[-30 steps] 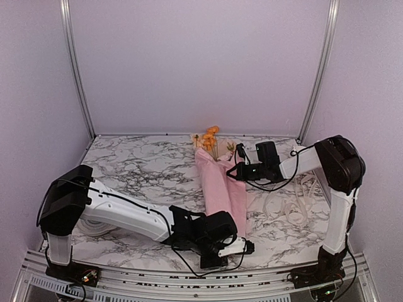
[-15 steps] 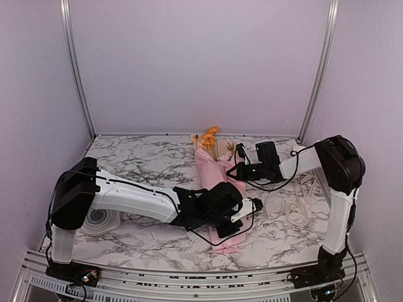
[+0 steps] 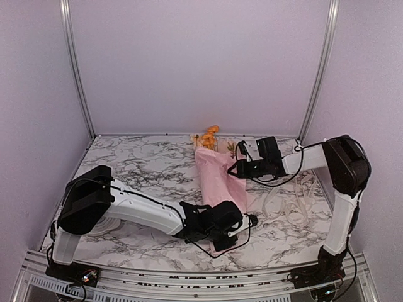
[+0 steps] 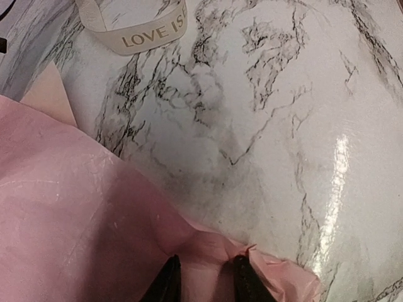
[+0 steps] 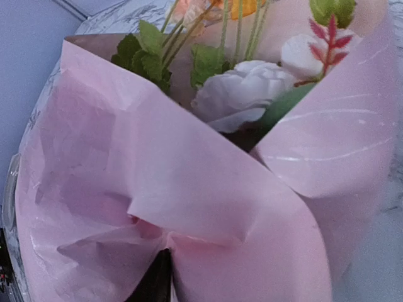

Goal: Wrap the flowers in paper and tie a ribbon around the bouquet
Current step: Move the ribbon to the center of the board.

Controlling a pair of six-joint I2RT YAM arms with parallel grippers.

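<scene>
A white marble-patterned table (image 3: pixel 138 170) is sitting between plain lilac walls (image 3: pixel 201 63), and the bouquet (image 3: pixel 217 182) is lying along its middle, narrow end toward the arms. The pink paper (image 5: pixel 189 207) is folding over itself in two crinkled flaps, with a whitish blossom, green leaves and orange heads of the flowers (image 5: pixel 242 94) peeking out at the wide far end. The left arm is stretching low across the table, and the left gripper (image 4: pixel 206 280) is part open over the paper at the narrow end. The right gripper (image 3: pixel 237 166) is pressing against the wide end's right edge; the paper is hiding its jaws, so I cannot tell their state. The cream ribbon (image 3: pixel 289 204) is lying loose to the right, and a grey disc (image 3: pixel 94 228) is showing partly behind the left arm.
</scene>
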